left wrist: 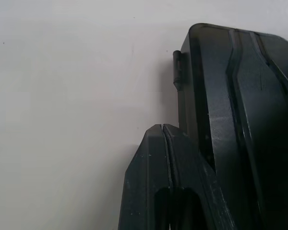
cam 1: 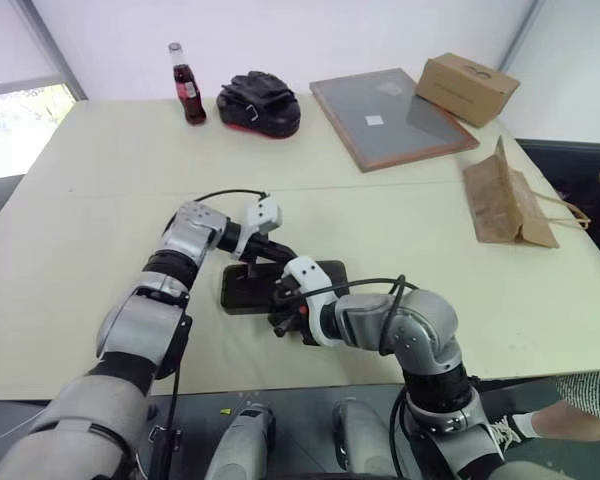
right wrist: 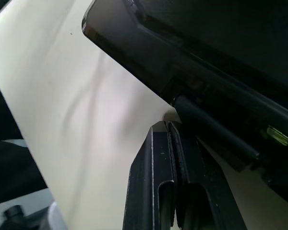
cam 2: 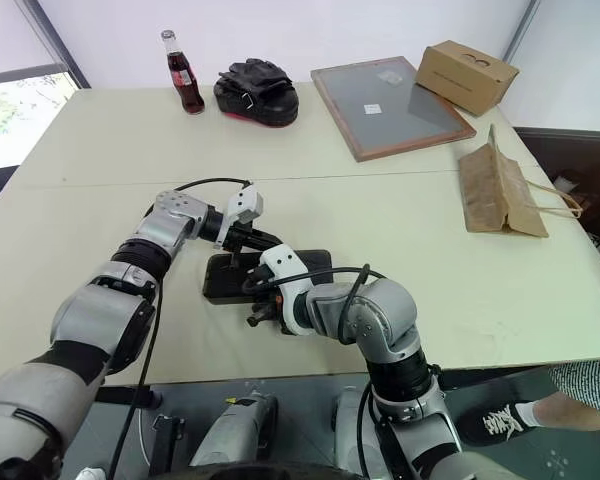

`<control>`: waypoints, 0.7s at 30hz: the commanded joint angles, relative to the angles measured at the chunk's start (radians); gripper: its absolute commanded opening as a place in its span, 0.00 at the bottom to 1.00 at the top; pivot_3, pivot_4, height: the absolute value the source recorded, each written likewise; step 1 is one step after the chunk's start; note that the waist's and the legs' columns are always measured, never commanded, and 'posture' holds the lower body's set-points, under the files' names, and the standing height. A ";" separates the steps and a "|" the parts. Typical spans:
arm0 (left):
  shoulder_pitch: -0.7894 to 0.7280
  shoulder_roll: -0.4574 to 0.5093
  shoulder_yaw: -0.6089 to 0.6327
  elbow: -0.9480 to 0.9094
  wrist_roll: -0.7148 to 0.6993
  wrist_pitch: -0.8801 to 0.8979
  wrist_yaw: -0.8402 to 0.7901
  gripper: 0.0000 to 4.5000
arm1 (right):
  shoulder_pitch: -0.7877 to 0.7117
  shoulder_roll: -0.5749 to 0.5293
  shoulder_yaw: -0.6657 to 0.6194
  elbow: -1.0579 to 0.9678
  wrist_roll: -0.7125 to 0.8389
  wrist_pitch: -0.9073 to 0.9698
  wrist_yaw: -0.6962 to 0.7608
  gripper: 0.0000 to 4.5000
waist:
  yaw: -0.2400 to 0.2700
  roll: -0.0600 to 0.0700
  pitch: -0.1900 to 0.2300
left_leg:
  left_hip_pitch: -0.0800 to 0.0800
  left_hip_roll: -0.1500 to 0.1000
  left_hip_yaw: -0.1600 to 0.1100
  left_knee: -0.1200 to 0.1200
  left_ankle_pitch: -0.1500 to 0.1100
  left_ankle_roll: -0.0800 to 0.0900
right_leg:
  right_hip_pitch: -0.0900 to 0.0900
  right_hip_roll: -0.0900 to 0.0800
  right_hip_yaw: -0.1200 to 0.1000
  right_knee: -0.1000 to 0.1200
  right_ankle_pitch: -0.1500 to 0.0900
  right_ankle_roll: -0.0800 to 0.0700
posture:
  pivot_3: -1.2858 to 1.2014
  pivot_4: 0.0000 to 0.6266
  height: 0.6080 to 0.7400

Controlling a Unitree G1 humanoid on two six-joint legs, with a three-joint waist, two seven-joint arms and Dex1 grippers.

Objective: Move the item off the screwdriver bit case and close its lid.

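Both grippers' fingers pressed together, holding nothing. Left gripper (left wrist: 165, 132) tips just off the far edge of the closed bit case (cam 1: 242, 290), right gripper (right wrist: 169, 128) at its near edge. Paper bag (cam 1: 505, 200) lies well apart, right side of the surface (cam 1: 80, 240).

The right gripper (cam 1: 283, 312) and its arm cover the near right part of the screwdriver bit case (cam 1: 242, 288). The case's latch is too small to see from the head. In the left wrist view, the case runs off at three o'clock. A person's shoe (cam 2: 500, 420) is cut off at five o'clock.
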 commanded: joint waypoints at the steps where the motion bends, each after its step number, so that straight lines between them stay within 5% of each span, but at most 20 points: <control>1: 0.041 0.006 -0.019 -0.026 0.022 -0.026 -0.015 0.00 | -0.022 -0.062 0.014 -0.029 -0.070 -0.051 -0.032 0.01 | 0.000 0.000 0.000 | 0.000 0.000 0.000 0.000 0.000 0.000 | 0.000 0.000 0.000 0.000 0.000 0.000 | 0.52 0.24 1.00; 10: 0.087 -0.007 -0.038 -0.060 0.037 -0.051 0.017 0.00 | -0.156 -0.324 0.206 -0.048 -0.157 -0.241 0.018 0.01 | 0.001 -0.001 -0.001 | 0.001 0.000 -0.001 0.001 0.000 0.000 | 0.002 -0.001 0.000 0.000 -0.001 0.001 | 0.52 0.24 1.00; 21: 0.103 -0.018 -0.049 -0.061 0.054 -0.078 0.040 0.00 | -0.200 -0.356 0.252 -0.021 -0.179 -0.317 0.046 0.01 | 0.000 -0.001 -0.001 | 0.003 0.000 -0.001 0.002 0.000 0.000 | 0.003 0.000 0.000 0.002 -0.001 0.001 | 0.52 0.24 1.00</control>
